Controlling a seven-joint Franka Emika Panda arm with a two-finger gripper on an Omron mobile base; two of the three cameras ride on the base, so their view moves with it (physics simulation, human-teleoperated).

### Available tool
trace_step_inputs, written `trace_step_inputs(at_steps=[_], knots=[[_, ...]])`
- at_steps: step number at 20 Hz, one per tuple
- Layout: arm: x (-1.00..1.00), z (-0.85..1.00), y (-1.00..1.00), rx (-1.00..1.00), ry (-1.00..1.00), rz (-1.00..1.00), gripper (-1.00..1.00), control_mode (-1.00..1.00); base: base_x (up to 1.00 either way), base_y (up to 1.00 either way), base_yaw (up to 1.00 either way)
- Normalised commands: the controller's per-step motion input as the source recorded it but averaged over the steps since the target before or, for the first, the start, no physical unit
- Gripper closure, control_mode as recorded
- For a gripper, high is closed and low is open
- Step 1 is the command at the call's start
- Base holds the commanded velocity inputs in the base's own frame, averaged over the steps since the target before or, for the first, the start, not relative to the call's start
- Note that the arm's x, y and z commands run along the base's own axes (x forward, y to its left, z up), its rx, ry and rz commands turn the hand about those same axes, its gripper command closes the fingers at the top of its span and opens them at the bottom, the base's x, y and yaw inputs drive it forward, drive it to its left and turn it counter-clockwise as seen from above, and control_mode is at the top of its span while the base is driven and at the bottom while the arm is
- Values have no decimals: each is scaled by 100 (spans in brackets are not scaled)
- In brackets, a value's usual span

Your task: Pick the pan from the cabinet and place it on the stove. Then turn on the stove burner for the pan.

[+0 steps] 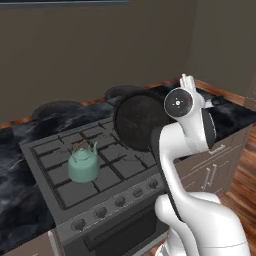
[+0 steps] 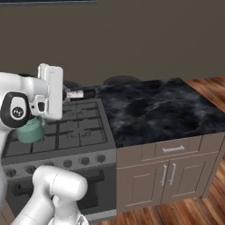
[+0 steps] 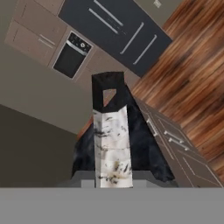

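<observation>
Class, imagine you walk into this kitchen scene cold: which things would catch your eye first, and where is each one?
First, the round black pan, held up on edge above the right rear of the stove by the white arm, whose gripper is shut on the pan's handle. Next, the teal kettle standing on the front left grates. Then the dark marbled countertop to the stove's right.

The arm's white wrist covers the right edge of the pan (image 1: 137, 121) and the gripper itself — its jaws cannot be seen. In the right base view the arm hides most of the teal kettle (image 2: 31, 130).
</observation>
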Motion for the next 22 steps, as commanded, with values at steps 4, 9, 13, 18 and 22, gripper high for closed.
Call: trace_step_inputs(at_steps=[4, 9, 13, 18, 22], knots=[[0, 0, 0, 0, 0, 0, 100, 100, 10, 27, -17], [0, 0, 0, 0, 0, 0, 100, 100, 0, 11, 0], [0, 0, 0, 0, 0, 0, 100, 100, 0, 18, 8], [0, 0, 0, 0, 0, 0, 100, 100, 0, 30, 13], [0, 0, 0, 0, 0, 0, 100, 100, 0, 36, 17]])
